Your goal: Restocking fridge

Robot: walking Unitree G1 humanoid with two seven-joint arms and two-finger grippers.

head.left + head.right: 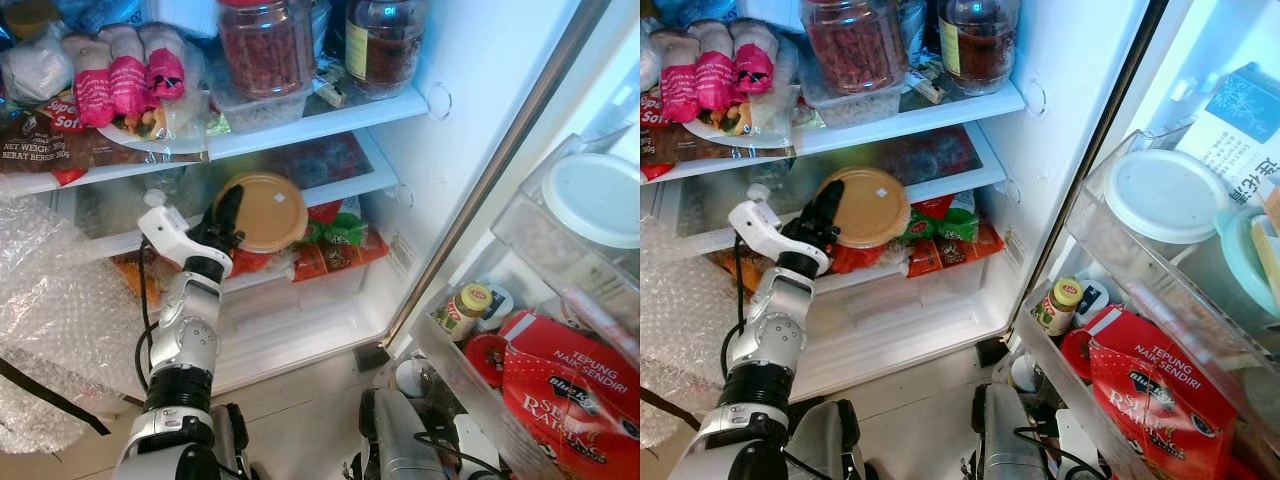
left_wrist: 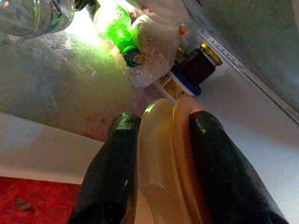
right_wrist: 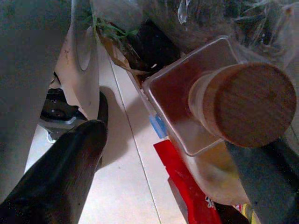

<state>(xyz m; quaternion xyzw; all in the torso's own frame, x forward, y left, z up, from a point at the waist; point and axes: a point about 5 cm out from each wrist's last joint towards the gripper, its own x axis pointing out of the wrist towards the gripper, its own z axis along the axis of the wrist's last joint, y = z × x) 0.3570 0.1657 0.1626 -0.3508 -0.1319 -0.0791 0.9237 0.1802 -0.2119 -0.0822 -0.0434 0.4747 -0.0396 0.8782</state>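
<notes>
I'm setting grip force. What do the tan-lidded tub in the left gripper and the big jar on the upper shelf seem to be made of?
Tan-lidded tub: probably thin plastic, matte; its rim glows translucent between the left gripper fingers. Big jar: clear and glossy, glass or rigid plastic; can't tell which.

Two jars (image 1: pixel 265 45) stand on the shelf (image 1: pixel 330 118) above the container (image 1: pixel 263 211).

The left arm (image 1: pixel 185 350) is built of silver metal segments joined by black ribbed collars, with a white plastic wrist housing (image 1: pixel 168 229) and a thin black cable (image 1: pixel 143 310) looped along its side. The left gripper (image 1: pixel 228 212) carries two long, glossy black fingers (image 2: pixel 112 177).
</notes>
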